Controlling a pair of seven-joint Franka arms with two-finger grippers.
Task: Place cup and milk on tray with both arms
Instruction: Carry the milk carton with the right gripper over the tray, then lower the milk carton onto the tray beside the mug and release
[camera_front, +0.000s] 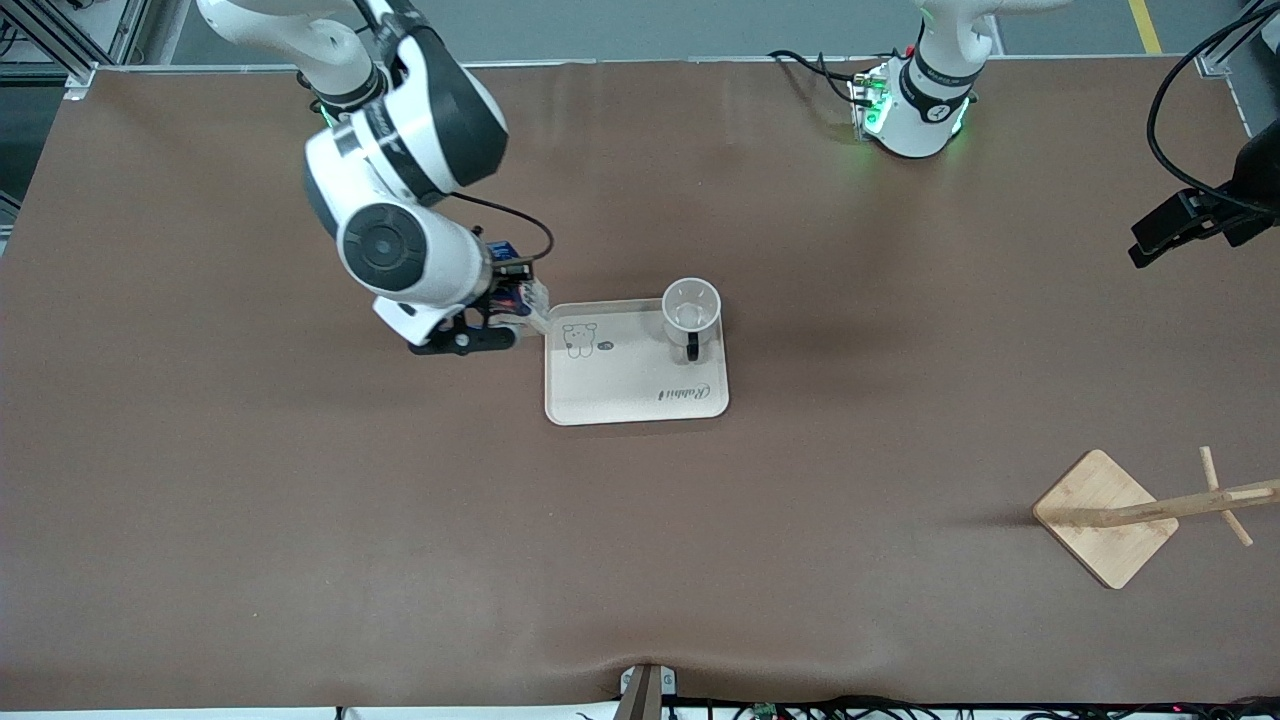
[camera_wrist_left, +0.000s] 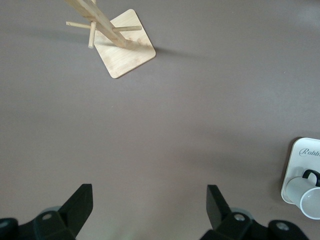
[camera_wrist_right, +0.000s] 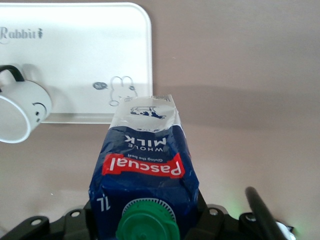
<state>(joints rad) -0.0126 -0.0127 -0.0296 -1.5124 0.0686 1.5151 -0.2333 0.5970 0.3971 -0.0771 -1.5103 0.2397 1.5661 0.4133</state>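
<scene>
The cream tray lies mid-table. The white cup stands upright on the tray's corner farthest from the front camera, toward the left arm's end, with its black handle toward that camera. My right gripper is shut on the dark blue milk, held well above the table just beside the tray's edge at the right arm's end. In the right wrist view the milk, with its green cap, hides the gripper; the tray and cup show past it. My left gripper is open and empty, high over bare table.
A wooden stand with pegs on a square base sits near the front camera at the left arm's end; it also shows in the left wrist view. The tray and cup show at that view's edge. A brown mat covers the table.
</scene>
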